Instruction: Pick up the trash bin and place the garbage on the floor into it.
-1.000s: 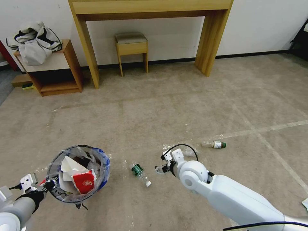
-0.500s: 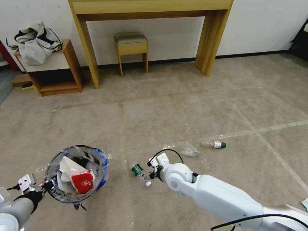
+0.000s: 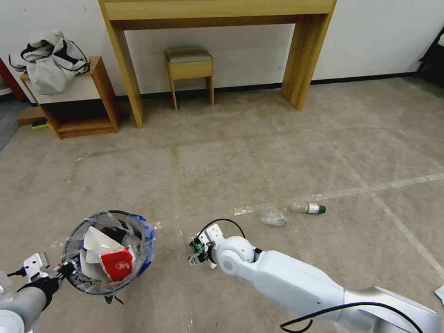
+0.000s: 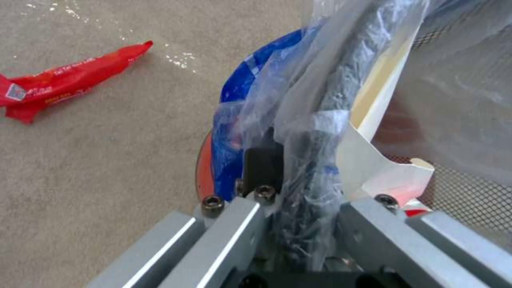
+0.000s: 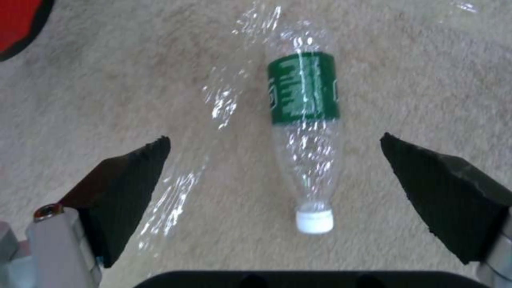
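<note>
The trash bin point(image 3: 138, 249), lined with a clear blue-printed bag and holding white paper and a red wrapper, hangs at the lower left. My left gripper point(image 3: 64, 268) is shut on its rim; in the left wrist view the fingers point(image 4: 240, 224) pinch the bagged rim point(image 4: 320, 120). My right gripper point(image 3: 196, 253) hovers open over a clear bottle with a green label point(image 5: 304, 132) and a white cap, lying between the two spread pads point(image 5: 123, 180). More garbage lies about: a green-capped bottle point(image 3: 308, 208), crumpled clear plastic point(image 3: 273, 217) and a red wrapper point(image 4: 59, 80).
A wooden console table point(image 3: 217, 14) with a small stool point(image 3: 189, 64) under it stands at the far wall. A low shelf point(image 3: 78, 97) carrying a bag is at the back left. White tape lines point(image 3: 370, 187) cross the carpet. A white scrap point(image 3: 439, 292) lies at the right edge.
My right arm has swung left across the floor and its open gripper now sits over the green-label bottle. The bin in my left gripper has drifted slightly left and down.
</note>
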### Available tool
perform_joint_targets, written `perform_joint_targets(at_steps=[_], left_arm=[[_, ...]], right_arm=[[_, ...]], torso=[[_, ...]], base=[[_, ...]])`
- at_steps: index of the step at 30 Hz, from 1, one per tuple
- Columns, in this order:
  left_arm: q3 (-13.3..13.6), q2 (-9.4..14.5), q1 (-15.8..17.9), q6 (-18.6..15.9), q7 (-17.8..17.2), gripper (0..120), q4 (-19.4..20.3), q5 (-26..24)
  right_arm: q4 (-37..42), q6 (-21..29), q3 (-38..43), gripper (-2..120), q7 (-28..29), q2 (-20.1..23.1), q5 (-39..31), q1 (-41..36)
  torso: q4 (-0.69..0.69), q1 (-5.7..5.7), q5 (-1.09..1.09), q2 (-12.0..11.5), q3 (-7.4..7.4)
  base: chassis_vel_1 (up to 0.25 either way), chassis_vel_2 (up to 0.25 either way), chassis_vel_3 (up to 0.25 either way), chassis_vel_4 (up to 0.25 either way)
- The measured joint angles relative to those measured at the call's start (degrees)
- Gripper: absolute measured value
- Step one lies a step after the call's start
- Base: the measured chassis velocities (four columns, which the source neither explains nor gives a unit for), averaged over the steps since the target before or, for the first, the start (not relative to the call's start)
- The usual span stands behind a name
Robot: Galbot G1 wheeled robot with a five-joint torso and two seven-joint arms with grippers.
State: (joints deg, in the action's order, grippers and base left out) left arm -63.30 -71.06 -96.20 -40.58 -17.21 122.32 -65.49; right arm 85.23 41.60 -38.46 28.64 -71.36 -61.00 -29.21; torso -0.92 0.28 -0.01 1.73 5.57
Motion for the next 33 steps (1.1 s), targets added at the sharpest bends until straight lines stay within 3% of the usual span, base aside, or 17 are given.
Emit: perform_joint_targets(at_steps=[33], left_arm=[[-0.54,-0.47,-0.64,0.09,0.0,0,0.2,-0.12]], right_arm=[[-22.5,-7.94,-1.37,99,-9.93,-9.22,8.32,0.7]], torso=[[0.0,0.0,0.01,0.0,0.0]], base=[[0.0,0.0,0.0,0.0]])
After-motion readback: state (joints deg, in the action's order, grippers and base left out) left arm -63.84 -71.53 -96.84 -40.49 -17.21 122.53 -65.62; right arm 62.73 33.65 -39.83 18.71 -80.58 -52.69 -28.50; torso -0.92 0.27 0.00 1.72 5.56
